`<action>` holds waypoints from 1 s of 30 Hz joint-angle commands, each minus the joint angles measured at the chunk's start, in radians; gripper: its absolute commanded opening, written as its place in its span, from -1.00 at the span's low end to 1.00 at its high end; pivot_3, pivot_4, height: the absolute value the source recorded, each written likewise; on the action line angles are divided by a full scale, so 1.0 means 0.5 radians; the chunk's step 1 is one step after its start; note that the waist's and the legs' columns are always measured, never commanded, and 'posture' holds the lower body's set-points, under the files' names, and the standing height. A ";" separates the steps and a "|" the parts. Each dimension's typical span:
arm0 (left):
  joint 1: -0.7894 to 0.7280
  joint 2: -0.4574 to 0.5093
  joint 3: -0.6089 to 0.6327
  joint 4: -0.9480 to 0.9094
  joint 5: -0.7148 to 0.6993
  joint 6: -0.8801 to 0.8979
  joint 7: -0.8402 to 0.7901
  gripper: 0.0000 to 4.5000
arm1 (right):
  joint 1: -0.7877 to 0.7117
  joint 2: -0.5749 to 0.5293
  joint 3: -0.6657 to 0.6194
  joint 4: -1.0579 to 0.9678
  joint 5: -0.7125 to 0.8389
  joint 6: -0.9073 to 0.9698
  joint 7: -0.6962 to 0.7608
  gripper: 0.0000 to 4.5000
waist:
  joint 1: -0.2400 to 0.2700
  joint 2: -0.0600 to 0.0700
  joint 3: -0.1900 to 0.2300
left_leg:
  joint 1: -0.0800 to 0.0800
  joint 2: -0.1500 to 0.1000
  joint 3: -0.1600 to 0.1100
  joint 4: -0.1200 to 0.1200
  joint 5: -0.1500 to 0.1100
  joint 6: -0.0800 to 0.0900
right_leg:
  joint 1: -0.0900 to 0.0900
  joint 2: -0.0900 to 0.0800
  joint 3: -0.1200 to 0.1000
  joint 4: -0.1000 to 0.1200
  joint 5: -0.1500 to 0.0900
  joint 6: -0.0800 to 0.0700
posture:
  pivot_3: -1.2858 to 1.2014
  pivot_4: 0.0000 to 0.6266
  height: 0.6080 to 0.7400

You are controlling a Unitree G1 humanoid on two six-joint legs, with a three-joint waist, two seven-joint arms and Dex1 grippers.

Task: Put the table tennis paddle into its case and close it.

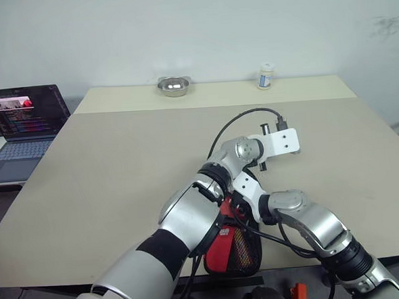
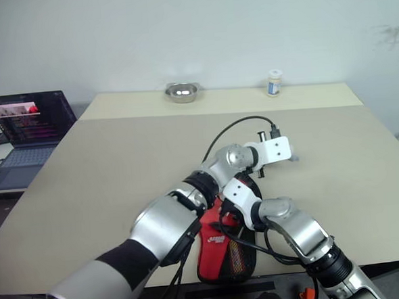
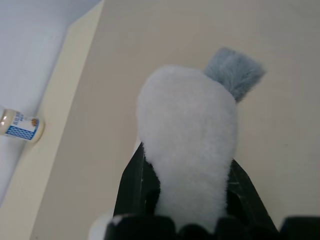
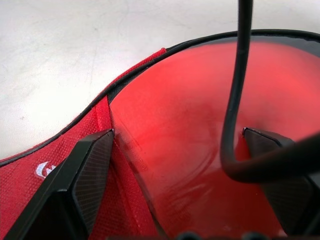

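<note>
The red-rubber table tennis paddle (image 4: 200,135) is seen sitting in the red soft case with black trim (image 1: 231,250) at the near table (image 1: 119,168) edge; the right gripper (image 4: 175,190) is spread wide around both, while the left gripper's fingers are closed on a fluffy white-and-grey plush item

Most of the table (image 1: 119,168) ahead of me is bare, free passage left and right. Far edge: metal bowl (image 1: 174,86) and small bottle (image 1: 266,76), well apart. Near edge crowded: both my arms cross over the case (image 1: 233,252). Laptop (image 1: 23,126) sits off-table, left.
</note>
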 commanded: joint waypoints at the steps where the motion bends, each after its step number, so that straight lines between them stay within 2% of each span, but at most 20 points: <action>1: 0.022 -0.070 0.015 -0.077 -0.028 -0.022 -0.068 -0.15 | 0.112 -0.021 0.182 0.140 -0.027 0.175 0.027 1.00 | 0.000 0.003 -0.003 | 0.000 0.000 0.000 0.000 0.000 0.000 | 0.000 0.000 0.000 0.000 0.000 0.000 | 0.03 -0.52 1.00; 6: 0.053 -0.023 -0.011 -0.078 0.011 -0.017 -0.053 0.72 | 0.087 -0.010 0.174 0.165 -0.031 0.162 0.026 1.00 | 0.000 0.009 -0.010 | 0.001 0.000 0.000 0.000 0.000 0.000 | 0.000 0.000 0.000 0.000 0.000 0.000 | 0.03 -0.52 1.00; 8: 0.052 0.009 0.044 -0.080 -0.043 0.011 -0.097 0.99 | 0.077 -0.003 0.165 0.171 -0.029 0.159 0.024 1.00 | -0.001 0.010 -0.011 | 0.001 0.000 0.000 0.000 0.000 0.000 | 0.001 0.000 0.000 0.000 0.000 0.000 | 0.03 -0.52 1.00; 12: 0.008 0.085 0.208 -0.096 -0.186 0.071 -0.108 0.99 | 0.068 0.023 0.142 0.180 -0.022 0.155 0.010 1.00 | -0.010 0.010 -0.011 | 0.001 0.001 0.000 0.000 0.000 0.000 | 0.001 0.001 0.000 0.001 0.000 0.000 | 0.03 -0.52 1.00; 20: -0.030 0.409 0.536 -0.183 -0.486 0.083 -0.154 0.99 | 0.100 0.069 0.025 0.078 -0.017 0.176 -0.106 1.00 | -0.011 0.010 -0.012 | 0.004 0.012 -0.001 0.000 0.000 0.000 | 0.000 0.007 -0.001 0.004 0.000 0.000 | 0.03 -0.52 1.00; 26: 0.065 0.615 0.743 -0.314 -0.785 0.212 -0.586 0.99 | 0.044 0.144 -0.274 -0.431 0.156 0.458 -0.213 1.00 | -0.006 0.010 -0.010 | -0.001 0.008 0.001 0.001 0.001 -0.001 | -0.001 0.008 0.000 0.002 0.000 0.000 | 0.03 -0.52 1.00; 30: 0.260 0.717 0.768 -0.505 -0.907 0.245 -0.916 0.99 | -0.029 0.164 -0.556 -0.802 0.350 0.771 -0.239 1.00 | -0.005 0.011 -0.009 | -0.004 0.004 0.000 0.002 0.001 -0.001 | -0.004 0.002 0.000 0.001 0.005 -0.009 | 0.03 -0.52 1.00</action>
